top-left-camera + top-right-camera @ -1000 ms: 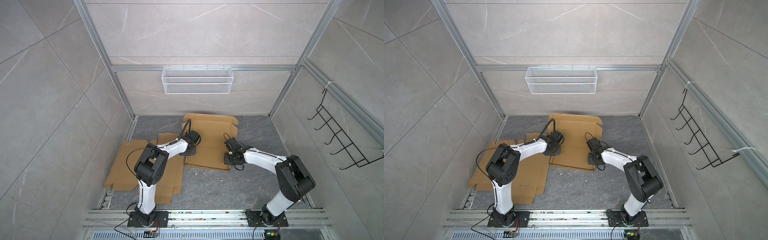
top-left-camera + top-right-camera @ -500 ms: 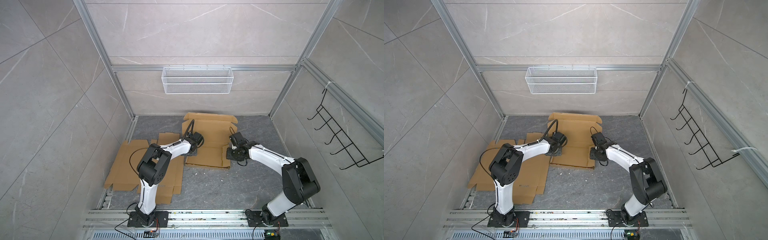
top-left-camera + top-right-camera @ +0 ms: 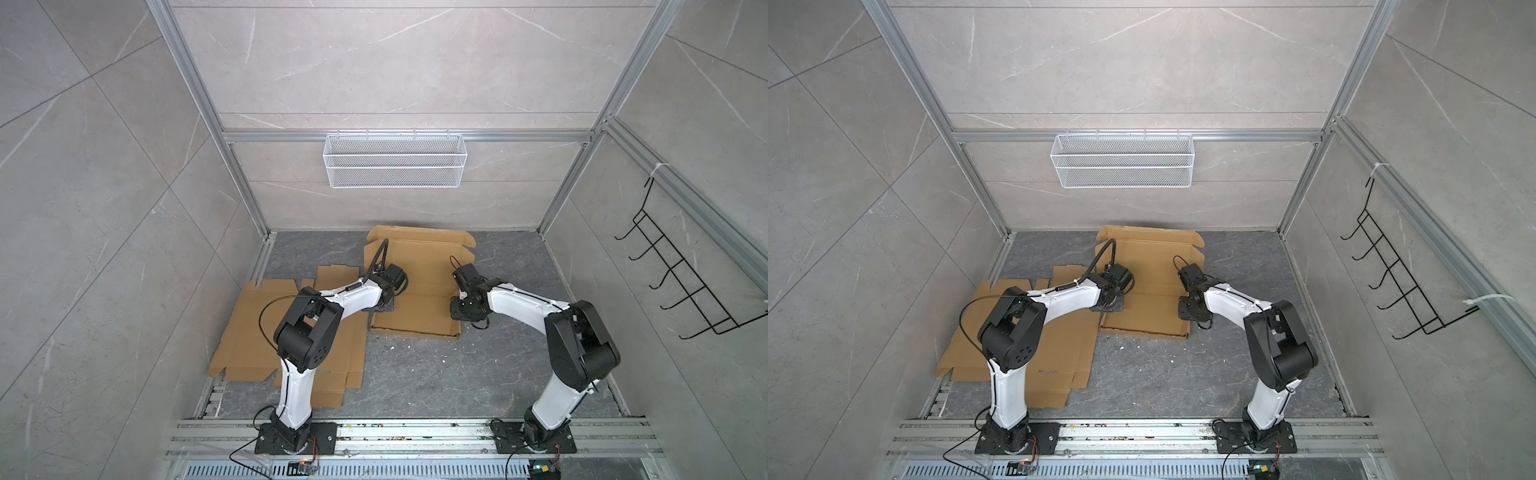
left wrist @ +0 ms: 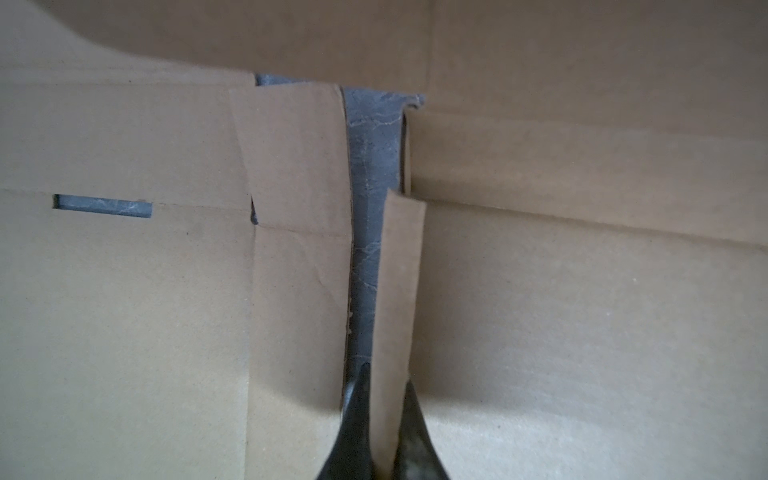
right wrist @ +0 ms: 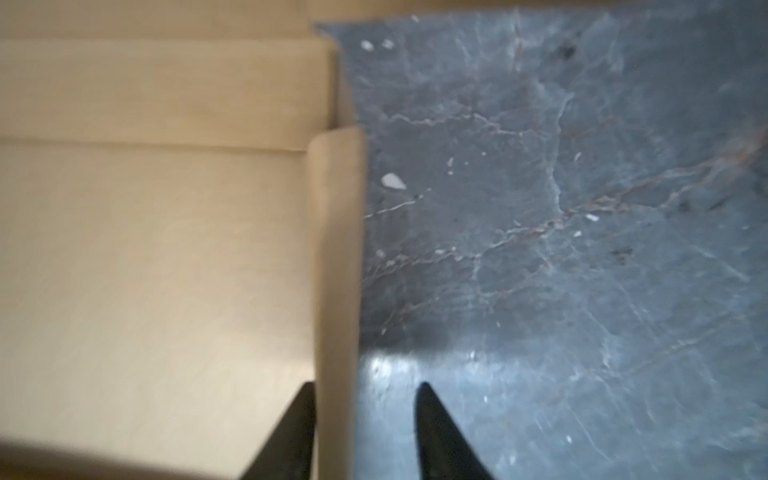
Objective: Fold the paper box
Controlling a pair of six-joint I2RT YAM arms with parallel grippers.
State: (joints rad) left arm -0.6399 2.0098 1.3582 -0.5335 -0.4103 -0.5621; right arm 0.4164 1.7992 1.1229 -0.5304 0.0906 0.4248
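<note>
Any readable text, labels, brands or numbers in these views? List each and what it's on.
Nothing legible in any view.
Flat brown cardboard sheet lying left of the box: small dark printed mark, too small to read.
Partly folded brown cardboard box: plain, no print showing, wrist views included.

Both top views: set high, angled down toward the back wall (image 3: 395, 83), sharing the whole floor (image 3: 415, 374) and the paper box (image 3: 419, 286). Left wrist view: very close above the box's side flap (image 4: 399, 291). Right wrist view: close above the opposite edge, blurred.
</note>
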